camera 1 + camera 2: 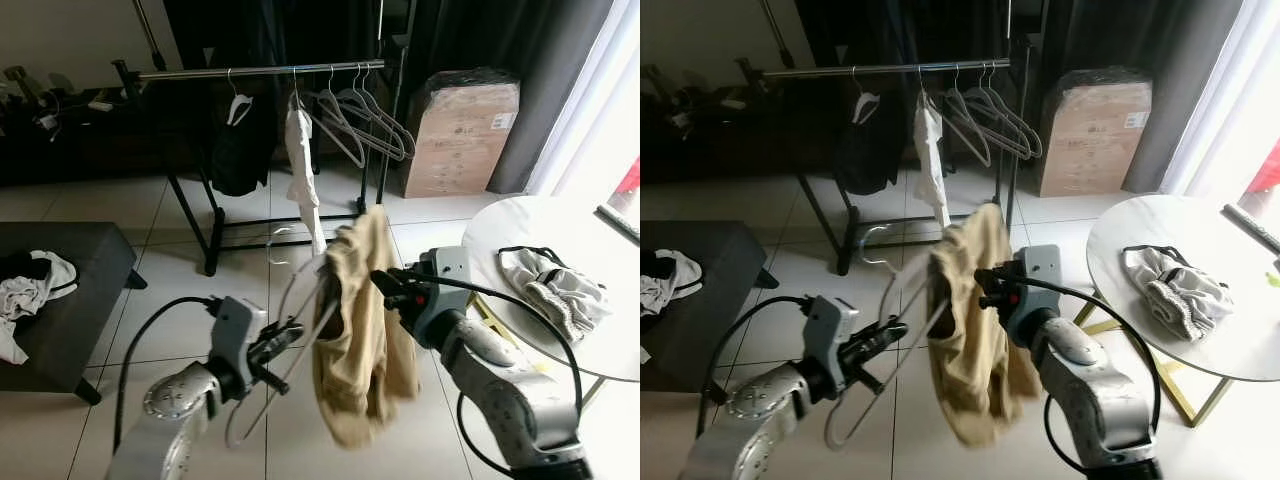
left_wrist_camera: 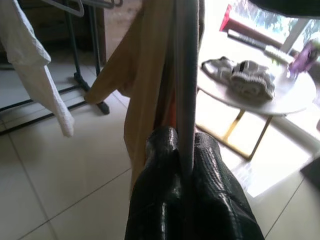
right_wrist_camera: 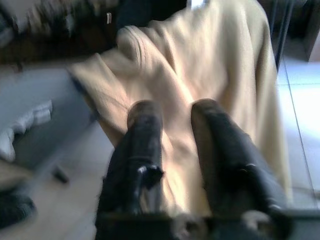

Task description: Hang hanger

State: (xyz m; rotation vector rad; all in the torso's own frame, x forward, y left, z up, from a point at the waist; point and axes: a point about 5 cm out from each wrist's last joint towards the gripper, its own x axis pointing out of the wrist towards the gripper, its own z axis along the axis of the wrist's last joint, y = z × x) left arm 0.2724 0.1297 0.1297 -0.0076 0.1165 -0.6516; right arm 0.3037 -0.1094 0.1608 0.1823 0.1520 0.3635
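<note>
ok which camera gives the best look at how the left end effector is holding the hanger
The left wrist view: the left end effector has both fingers clamped on the hanger rod. The eye views show the whole hanger with the tan garment draped on it, but the grip is small. The right wrist view shows the garment.

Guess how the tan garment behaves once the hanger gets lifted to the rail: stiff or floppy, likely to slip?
Probably floppy: the garment sags in folds below the hanger. It may slide off, since it drapes bunched to one side of the wire. Likely light: the left tool, shut on the thin hanger, carries it, while the right tool sits against the cloth.
</note>
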